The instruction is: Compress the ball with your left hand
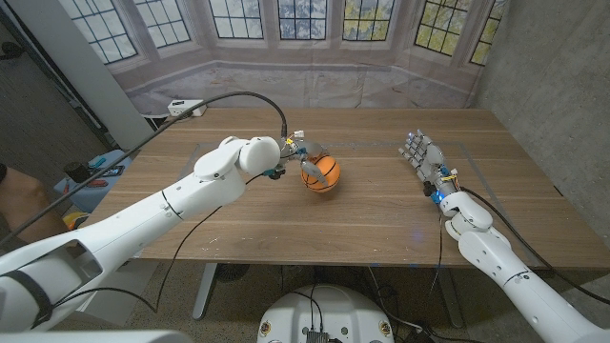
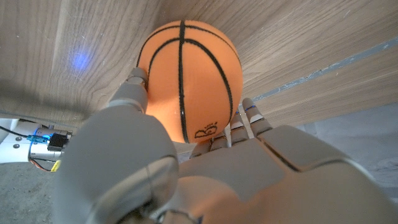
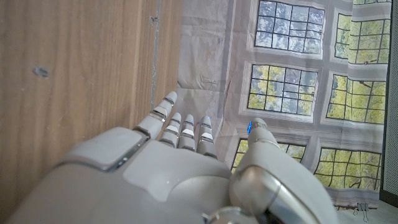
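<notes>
Basketball-patterned orange ball (image 1: 321, 173) sits near the middle of the wooden surface (image 1: 362, 214), with the left hand (image 1: 294, 152) wrapped against its side. In the left wrist view the ball (image 2: 189, 78) shows black seam lines and a small printed logo, and the left hand (image 2: 186, 168) cups it: the fingers (image 2: 252, 121) curl round one flank while the thumb presses the other, so the ball is held. The right hand (image 1: 426, 160) stands well apart toward the robot's right, on its edge above the surface, its fingers straight, slightly spread and holding nothing. The right wrist view shows that hand (image 3: 180, 168) with its fingers (image 3: 186, 130) extended alongside the surface toward a window backdrop (image 3: 298, 87).
</notes>
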{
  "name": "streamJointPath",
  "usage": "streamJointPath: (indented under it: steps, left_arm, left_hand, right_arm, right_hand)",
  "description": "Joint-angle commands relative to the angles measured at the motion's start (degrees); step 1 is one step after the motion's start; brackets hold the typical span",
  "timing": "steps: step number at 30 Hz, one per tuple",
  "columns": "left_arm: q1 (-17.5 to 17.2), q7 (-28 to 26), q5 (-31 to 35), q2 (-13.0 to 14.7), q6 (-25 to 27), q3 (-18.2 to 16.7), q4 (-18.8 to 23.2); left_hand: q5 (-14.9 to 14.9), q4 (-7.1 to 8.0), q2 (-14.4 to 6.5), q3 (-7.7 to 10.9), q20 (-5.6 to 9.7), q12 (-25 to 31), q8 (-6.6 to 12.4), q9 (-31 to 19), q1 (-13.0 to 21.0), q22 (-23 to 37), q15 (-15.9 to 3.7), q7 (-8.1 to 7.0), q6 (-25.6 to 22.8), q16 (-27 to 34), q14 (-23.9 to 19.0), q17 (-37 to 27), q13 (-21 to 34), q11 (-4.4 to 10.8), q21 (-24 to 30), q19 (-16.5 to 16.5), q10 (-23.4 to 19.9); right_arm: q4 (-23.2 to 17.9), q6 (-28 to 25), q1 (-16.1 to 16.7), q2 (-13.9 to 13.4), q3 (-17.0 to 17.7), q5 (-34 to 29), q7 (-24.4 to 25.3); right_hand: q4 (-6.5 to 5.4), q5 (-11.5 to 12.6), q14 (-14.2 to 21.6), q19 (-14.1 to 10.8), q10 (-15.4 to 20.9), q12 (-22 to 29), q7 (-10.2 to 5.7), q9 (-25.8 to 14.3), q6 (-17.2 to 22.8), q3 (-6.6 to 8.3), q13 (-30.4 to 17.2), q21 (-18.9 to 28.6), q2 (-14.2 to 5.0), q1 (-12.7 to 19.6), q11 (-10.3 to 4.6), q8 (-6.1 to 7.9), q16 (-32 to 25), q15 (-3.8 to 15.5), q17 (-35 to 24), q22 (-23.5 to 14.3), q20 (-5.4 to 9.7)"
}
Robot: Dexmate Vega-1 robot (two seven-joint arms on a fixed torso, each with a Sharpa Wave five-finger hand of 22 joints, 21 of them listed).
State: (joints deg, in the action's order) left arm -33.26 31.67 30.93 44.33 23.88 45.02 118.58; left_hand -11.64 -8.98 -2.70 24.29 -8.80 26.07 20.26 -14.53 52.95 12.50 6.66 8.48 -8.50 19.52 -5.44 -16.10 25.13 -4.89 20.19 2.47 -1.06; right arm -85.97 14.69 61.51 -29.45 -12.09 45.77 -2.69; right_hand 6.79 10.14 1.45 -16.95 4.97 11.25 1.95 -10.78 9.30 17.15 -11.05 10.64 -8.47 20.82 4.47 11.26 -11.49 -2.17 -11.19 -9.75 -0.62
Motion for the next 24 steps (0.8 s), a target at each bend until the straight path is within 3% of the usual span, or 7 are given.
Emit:
streamJointPath:
  steps: [1, 24]
  left_arm:
    - [1.04, -2.64, -7.38, -0.63, 1.82, -1.42, -1.01]
    - [-0.71, -11.87, -24.03, -0.07, 4.96, -5.08, -1.18]
  left_hand:
    - [-0.14, -0.03, -0.85, -0.40, -0.03, 0.41, 0.63, -0.30, 0.09, 0.20, 0.26, 0.06, -0.76, 0.51, -0.54, -0.17, 0.43, -0.23, 0.37, 0.53, -0.44]
    - [-0.19, 0.04, -1.37, -1.18, -0.11, 1.81, 1.17, -0.91, 0.38, 0.23, 0.39, 0.55, -2.89, 1.30, -2.32, -0.67, 1.33, -0.40, 1.16, 1.71, -2.19]
  right_arm:
    - [0.24, -0.67, -1.06, -0.03, -0.73, -0.67, 0.37]
    - [-0.20, -0.63, -1.25, -0.06, -1.67, -1.37, 0.20]
  right_hand:
    - [0.14, 0.03, -0.05, -0.24, -0.29, 0.22, -0.25, -0.16, 0.27, -0.19, -0.33, 0.41, 0.11, -0.21, 0.29, -0.08, -0.24, -0.28, -0.21, -0.07, -0.43]
    - [0.17, 0.04, -0.01, -0.31, -0.24, 0.25, -0.33, -0.16, 0.45, -0.18, -0.33, 0.45, 0.07, -0.21, 0.22, -0.02, -0.27, -0.27, -0.20, -0.08, -0.48]
